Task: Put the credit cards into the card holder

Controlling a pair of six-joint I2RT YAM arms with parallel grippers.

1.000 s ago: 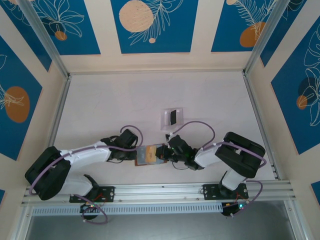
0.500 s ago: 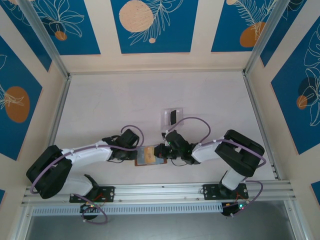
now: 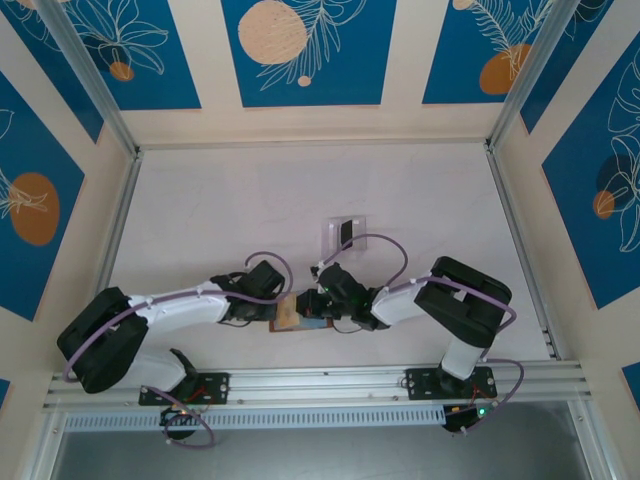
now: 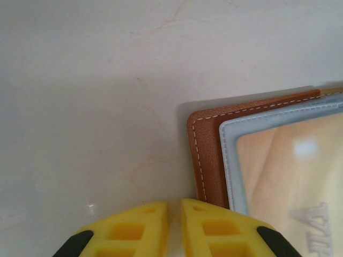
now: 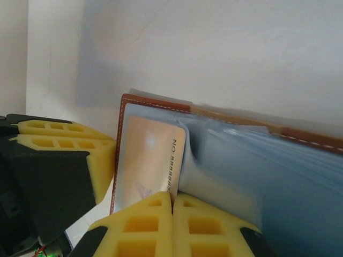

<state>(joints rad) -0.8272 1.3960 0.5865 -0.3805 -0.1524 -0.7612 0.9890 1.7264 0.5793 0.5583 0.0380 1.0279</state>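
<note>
**Clerk:** Item one, card holder (image 5: 155, 103): location?

**Checker:** Brown leather, lying open on the table (image 4: 80, 75) near its front edge, between the two arms. Grey-blue pockets face up.

**Clerk:** Item two, pale yellow card (image 5: 150, 155)?

**Checker:** On the left leaf, seemingly most of the way into a grey-blue pocket. Its trailing edge sits at the fold.

**Clerk:** Right gripper (image 5: 172, 206)?

**Checker:** Closed, pinching that trailing edge.

**Clerk:** Left gripper (image 4: 174, 217)?

**Checker:** Fingers drawn nearly together with a thin slit between them, set at the card holder's outer corner. Whether it nips the leather cannot be told.

**Clerk:** Other stock?

**Checker:** One dark card (image 3: 345, 233), upright in the clear stand (image 3: 328, 240), farther back and apart from the card holder.

**Clerk:** Step in hand?

**Checker:** Judged to be seating the yellow card, late in the push.

**Clerk:** Next move?

**Checker:** Probably a short push along the pocket line, kept flat so the card neither buckles nor lifts the lining. Then a release and a withdrawal that doesn't drag the card back out. The card holder should be held steady meanwhile. The dark card is yet to be fetched.
</note>
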